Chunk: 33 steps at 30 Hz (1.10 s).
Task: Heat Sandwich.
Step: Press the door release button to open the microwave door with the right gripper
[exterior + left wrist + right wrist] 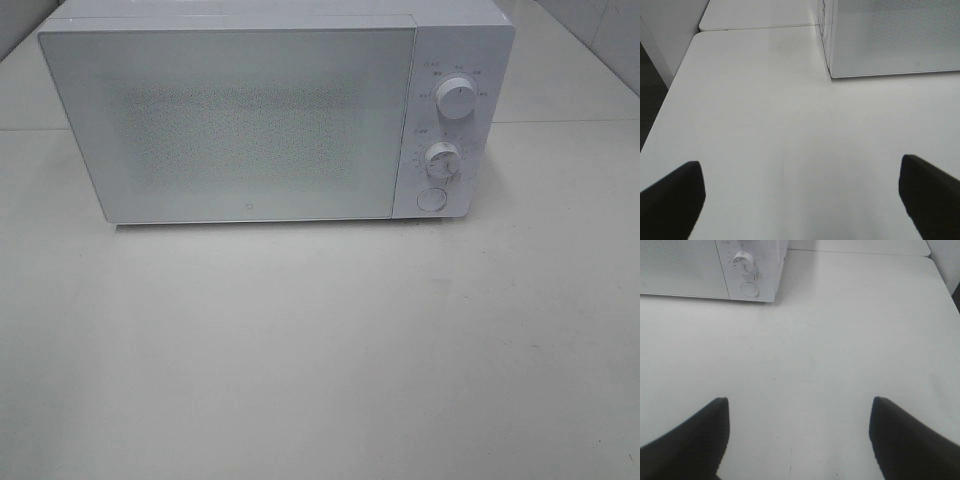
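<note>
My left pincer point(800, 165) has its fingers wide apart with nothing between them, and it hangs over bare worktop point(765, 125). My right pincer point(800, 402) is also spread and empty, over the same pale surface.

From the left pincer, the nearest thing ahead is the microwave's point(890, 40) front corner on the side away from the controls. From the right pincer, the control end lies ahead and across toward the middle: the round button point(750, 288) sits low on the panel, with the lower knob point(742, 260) just above it.

I cannot see the sandwich in any view. It is not on the worktop that shows or in either pincer. The door point(230, 120) is shut and its speckled panel is opaque, so I cannot tell whether the sandwich is inside. That also leaves me no bearing or long axis for it.

I judge the next move depends on the control panel, and the right pincer is the nearer one to it.

As for writing, fine scale marks ring the upper knob point(457, 100) and the lower one, but they are too small to read. A tiny mark sits low at the middle of the door, also illegible. I can make out no brand name.
</note>
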Motion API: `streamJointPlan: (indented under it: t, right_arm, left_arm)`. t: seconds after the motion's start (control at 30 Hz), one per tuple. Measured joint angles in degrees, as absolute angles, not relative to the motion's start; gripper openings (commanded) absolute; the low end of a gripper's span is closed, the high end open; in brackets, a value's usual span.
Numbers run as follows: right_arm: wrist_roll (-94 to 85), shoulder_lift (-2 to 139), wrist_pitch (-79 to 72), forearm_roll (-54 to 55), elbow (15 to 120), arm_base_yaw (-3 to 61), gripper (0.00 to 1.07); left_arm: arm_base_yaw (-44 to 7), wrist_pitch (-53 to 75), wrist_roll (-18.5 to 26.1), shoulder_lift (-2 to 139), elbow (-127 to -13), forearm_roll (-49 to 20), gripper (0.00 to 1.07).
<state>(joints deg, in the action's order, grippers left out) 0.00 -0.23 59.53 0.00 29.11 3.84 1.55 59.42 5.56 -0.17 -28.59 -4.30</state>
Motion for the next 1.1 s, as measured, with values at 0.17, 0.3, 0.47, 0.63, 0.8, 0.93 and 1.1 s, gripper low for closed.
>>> streamJointPlan:
  t: [0.17,0.3,0.47,0.63,0.8,0.93,1.1]
  right_arm:
    - [0.00,-0.23,59.53,2.18,29.11,3.84,0.75]
    - [0.00,1.72,59.01,3.15,29.45,3.84,0.75]
    - [0.00,5.84,53.51,3.15,30.31,3.84,0.75]
    - [0.00,10.31,46.75,3.15,30.42,3.78,0.75]
    - [0.00,15.36,40.85,3.15,30.42,3.78,0.75]
    - [0.00,20.57,35.70,3.15,30.42,3.78,0.75]
    - [0.00,25.73,30.65,3.15,30.42,3.78,0.75]
  left_arm:
    - [1.55,59.42,5.56,-0.17,-28.59,-4.30,1.03]
    - [1.55,59.42,5.56,-0.17,-28.59,-4.30,1.03]
    - [1.55,59.42,5.56,-0.17,-28.59,-4.30,1.03]
    - [1.55,59.42,5.56,-0.17,-28.59,-4.30,1.03]
    - [1.55,59.42,5.56,-0.17,-28.59,-4.30,1.03]
    - [1.55,59.42,5.56,-0.17,-28.59,-4.30,1.03]
    - [1.55,59.42,5.56,-0.17,-28.59,-4.30,1.03]
